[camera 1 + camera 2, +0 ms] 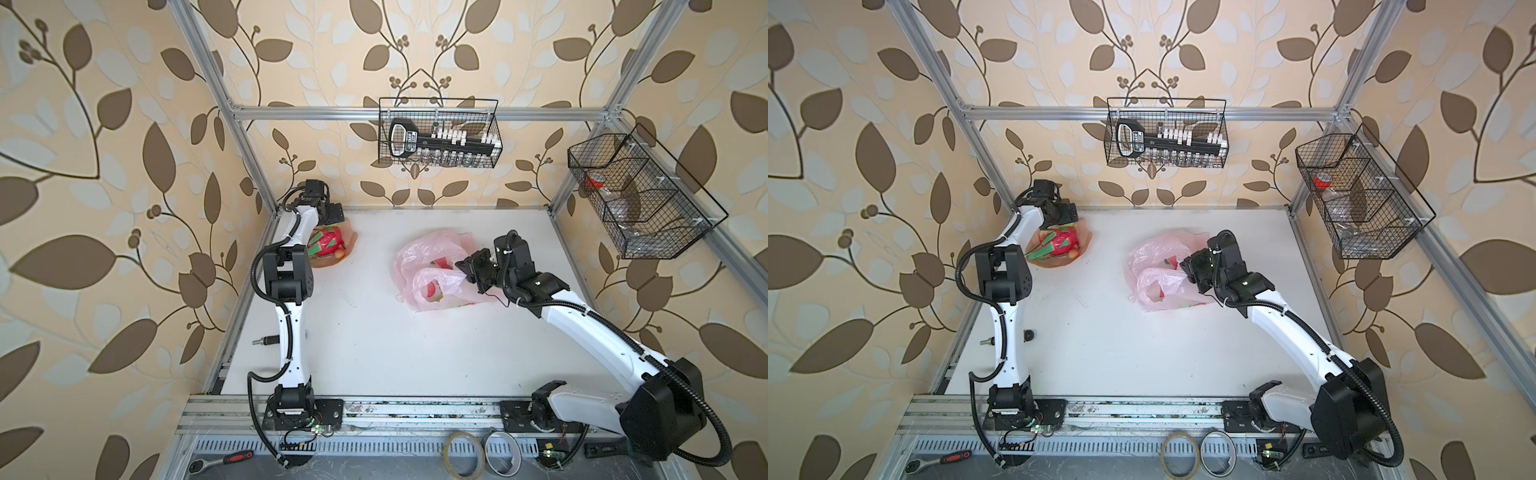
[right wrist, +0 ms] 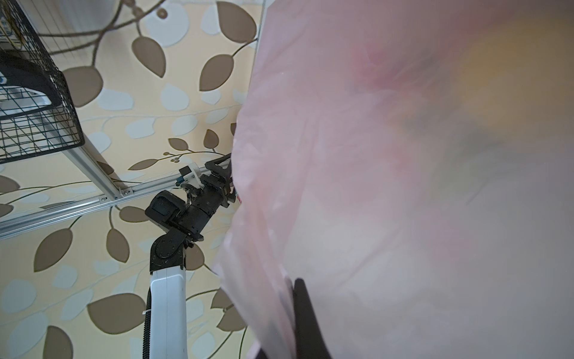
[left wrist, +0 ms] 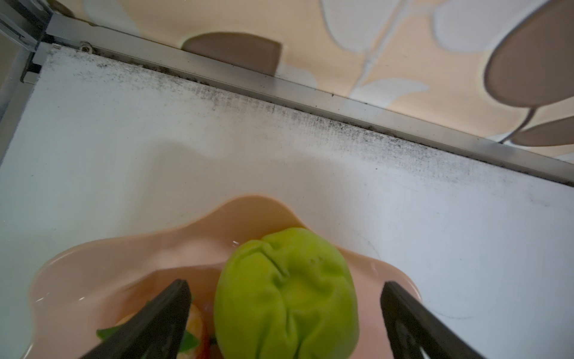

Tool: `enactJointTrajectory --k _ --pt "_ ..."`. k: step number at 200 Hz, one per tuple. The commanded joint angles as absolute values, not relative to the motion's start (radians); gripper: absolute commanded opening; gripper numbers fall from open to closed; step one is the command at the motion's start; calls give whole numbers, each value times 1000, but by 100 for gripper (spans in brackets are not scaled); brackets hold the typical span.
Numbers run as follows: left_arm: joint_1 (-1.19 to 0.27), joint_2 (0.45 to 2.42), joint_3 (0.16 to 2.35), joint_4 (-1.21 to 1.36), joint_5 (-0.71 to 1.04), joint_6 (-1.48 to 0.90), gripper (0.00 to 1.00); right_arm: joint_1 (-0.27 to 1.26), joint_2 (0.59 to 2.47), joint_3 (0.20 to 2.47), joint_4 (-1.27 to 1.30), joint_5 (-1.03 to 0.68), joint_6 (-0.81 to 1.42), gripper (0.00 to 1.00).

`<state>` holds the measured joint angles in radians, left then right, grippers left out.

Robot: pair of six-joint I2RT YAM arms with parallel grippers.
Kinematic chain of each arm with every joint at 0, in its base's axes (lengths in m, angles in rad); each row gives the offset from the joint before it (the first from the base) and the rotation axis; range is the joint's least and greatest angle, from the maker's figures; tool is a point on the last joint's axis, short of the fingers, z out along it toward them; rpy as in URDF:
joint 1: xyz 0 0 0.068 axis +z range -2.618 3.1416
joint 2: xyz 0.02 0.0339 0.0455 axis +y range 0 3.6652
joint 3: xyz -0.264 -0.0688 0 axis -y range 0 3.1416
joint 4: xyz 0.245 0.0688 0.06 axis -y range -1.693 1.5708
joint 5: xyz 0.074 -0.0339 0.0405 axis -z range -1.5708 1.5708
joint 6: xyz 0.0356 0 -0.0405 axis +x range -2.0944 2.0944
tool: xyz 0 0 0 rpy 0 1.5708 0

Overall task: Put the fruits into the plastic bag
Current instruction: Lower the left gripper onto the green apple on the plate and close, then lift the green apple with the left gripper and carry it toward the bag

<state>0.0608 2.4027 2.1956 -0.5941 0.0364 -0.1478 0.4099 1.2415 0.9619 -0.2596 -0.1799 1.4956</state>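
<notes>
While the left gripper (image 3: 285,283) hangs with its jaws wide apart, a lumpy green fruit (image 3: 287,298) sits right between its fingers in the pink dish (image 3: 139,258) beneath it, and neither finger appears to touch it yet. The step in hand looks like picking up this fruit. To do it well, the gripper should probably sink a little lower so the fingers meet the widest part of the fruit, stay centred so both sides make contact together, and close gently, since the creased skin looks soft. One finger stands just beside a small orange fruit (image 3: 195,323), so a straight descent would avoid nudging it. A magenta dragon fruit (image 1: 328,243) lies in the same dish, just beside the gripper on the arm's side. The plastic bag (image 1: 419,253) lies well apart from the left gripper, across the table (image 1: 374,332). The right gripper (image 1: 460,266) is clamped shut on the bag's edge, seemingly holding the mouth up. Lift the fruit clear of the dish rim before carrying it over.
</notes>
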Motion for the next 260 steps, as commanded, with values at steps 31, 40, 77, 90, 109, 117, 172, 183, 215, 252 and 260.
enactJointTrajectory --k 31,40,77,90,109,117,172,183,215,252,260 --pt "73 2422 2239 -573 70 -117 91 408 1253 994 -270 -170 1517 0" --pt "73 2422 2241 -574 73 -113 91 408 1255 995 -272 -173 1519 0" --pt "75 2425 2240 -579 69 -104 86 408 1251 995 -276 -168 1514 0" --pt "74 2426 2240 -580 77 -95 76 408 1248 994 -281 -166 1513 0" --pt "75 2427 2234 -581 71 -89 75 408 1241 996 -288 -159 1507 0" --pt "75 2427 2235 -580 71 -88 75 407 1238 998 -292 -156 1504 0" --pt "79 2410 2229 -580 79 -88 65 407 1240 1003 -294 -155 1501 0" --pt "79 2399 2222 -578 82 -92 62 407 1238 1007 -300 -153 1499 0" --pt "82 2340 2169 -546 106 -102 57 407 1238 1007 -301 -151 1497 0" --pt "83 2257 2112 -499 136 -102 53 407 1226 1001 -304 -143 1496 0" --pt "83 2244 2113 -500 141 -101 53 407 1228 1000 -301 -142 1495 0"
